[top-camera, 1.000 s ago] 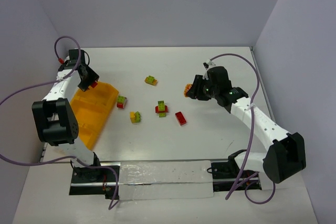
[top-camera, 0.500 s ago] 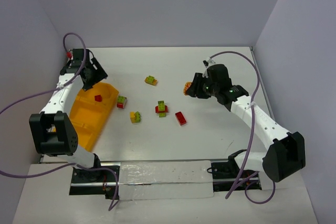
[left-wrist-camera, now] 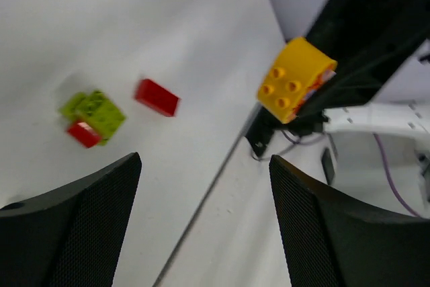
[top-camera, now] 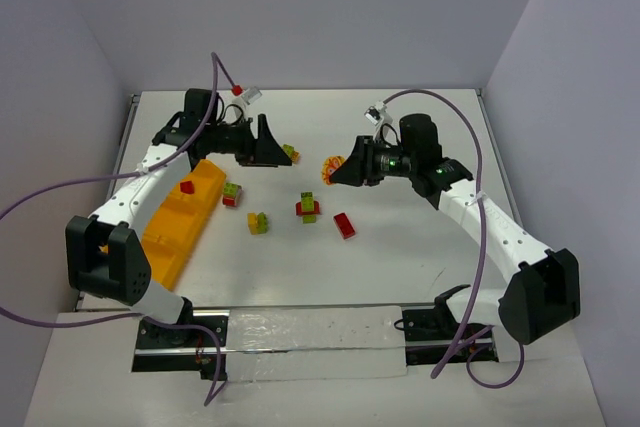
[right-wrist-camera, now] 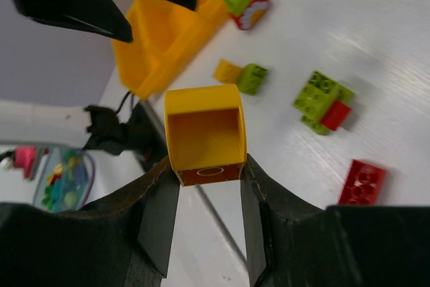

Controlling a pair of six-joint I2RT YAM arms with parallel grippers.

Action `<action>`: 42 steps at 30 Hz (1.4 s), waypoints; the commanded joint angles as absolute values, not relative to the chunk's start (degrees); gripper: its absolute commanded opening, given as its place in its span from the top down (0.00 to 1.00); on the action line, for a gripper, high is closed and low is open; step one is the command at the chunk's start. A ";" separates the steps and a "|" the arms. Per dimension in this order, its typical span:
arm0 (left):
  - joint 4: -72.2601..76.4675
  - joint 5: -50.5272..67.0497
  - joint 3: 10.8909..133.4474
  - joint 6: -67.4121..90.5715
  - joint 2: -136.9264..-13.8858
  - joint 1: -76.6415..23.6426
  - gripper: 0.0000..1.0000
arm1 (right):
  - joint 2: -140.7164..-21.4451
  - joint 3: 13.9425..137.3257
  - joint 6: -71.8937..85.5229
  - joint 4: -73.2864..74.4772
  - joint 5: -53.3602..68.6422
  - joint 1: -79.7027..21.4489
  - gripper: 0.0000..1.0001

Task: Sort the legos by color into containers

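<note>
Risk of slip, grip shallow: pinches yellow-on-red plastic brick clump (right-wrist-camera: 205, 136) aloft w/ R fingers (right-wrist-camera: 158, 213); L fingers (left-wrist-camera: 67, 233) wide, empty.

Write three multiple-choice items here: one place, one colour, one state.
1. The red brick at left lies: A) atop a green brick B) in the orange tray C) under the tray.
2. The clump in the right claw is: A) all green B) blue C) yellow and red.
3. The left claw is: A) open, empty B) shut on a brick C) shut on the tray.
Answers: B, it sits within the tray walls; C, right wrist view shows both colours; A, jaws apart, nothing between.
</note>
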State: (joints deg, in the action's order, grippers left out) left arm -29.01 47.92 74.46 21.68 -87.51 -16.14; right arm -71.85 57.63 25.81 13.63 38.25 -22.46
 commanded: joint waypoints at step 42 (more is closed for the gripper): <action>-17.04 74.03 81.06 23.54 -91.89 -28.56 0.57 | -76.46 62.63 26.28 6.58 59.54 -26.46 1.00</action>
